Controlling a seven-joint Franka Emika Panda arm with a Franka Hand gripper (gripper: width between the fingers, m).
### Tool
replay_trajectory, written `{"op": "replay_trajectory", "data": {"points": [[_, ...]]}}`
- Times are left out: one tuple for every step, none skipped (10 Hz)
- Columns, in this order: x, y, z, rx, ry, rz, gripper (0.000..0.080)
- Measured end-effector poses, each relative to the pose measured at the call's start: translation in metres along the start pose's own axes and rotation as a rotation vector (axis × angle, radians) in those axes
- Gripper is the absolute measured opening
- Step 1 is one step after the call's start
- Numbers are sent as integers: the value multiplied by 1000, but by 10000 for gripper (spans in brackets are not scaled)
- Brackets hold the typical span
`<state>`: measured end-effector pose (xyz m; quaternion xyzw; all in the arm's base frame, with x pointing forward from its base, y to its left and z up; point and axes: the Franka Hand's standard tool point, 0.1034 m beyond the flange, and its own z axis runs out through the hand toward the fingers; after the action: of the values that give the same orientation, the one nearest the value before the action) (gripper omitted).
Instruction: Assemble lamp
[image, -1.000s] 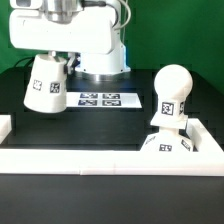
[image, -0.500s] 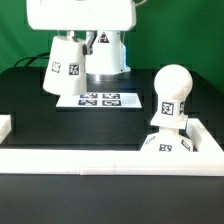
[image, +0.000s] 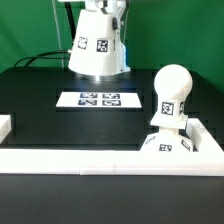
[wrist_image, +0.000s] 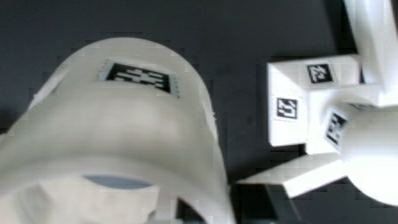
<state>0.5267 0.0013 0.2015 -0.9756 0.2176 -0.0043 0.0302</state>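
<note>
The white tapered shade (image: 97, 45) hangs in the air at the back centre of the exterior view, with a tag on its side. My gripper (image: 101, 7) is shut on its top; one finger shows at the shade's right side, the other is hidden inside it. The round bulb (image: 171, 94) stands upright on the square base (image: 165, 146) at the exterior view's right, apart from the shade. In the wrist view the shade (wrist_image: 125, 125) fills much of the picture's left half, and the tagged base (wrist_image: 302, 88) shows beside it.
The marker board (image: 100, 99) lies flat on the black table below the shade. A low white wall (image: 90, 161) runs along the front, with a side wall running back at the exterior view's left. The robot's white pedestal (image: 100, 72) stands behind the shade.
The shade has risen and moved toward the exterior view's right, from the left of the table to above the marker board. The bulb and base have not moved.
</note>
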Motion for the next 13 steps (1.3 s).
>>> {"op": "replay_trajectory", "data": {"points": [[8, -9, -4, 0, 9, 14, 44], [10, -10, -4, -1, 12, 12, 44], [10, -10, -3, -1, 10, 13, 44], [10, -10, -3, -2, 10, 13, 44], [10, -10, -3, -2, 10, 13, 44], [10, -10, -3, -2, 9, 13, 44], [10, -10, -2, -3, 9, 13, 44], [9, -11, -3, -3, 8, 15, 44], [7, -22, -6, 1, 6, 18, 44], [6, -34, -10, 8, 12, 13, 44], [3, -49, -13, 17, 18, 5, 44], [2, -60, -17, 24, 24, 8, 44], [2, -71, -23, 31, 30, 3, 44]]}}
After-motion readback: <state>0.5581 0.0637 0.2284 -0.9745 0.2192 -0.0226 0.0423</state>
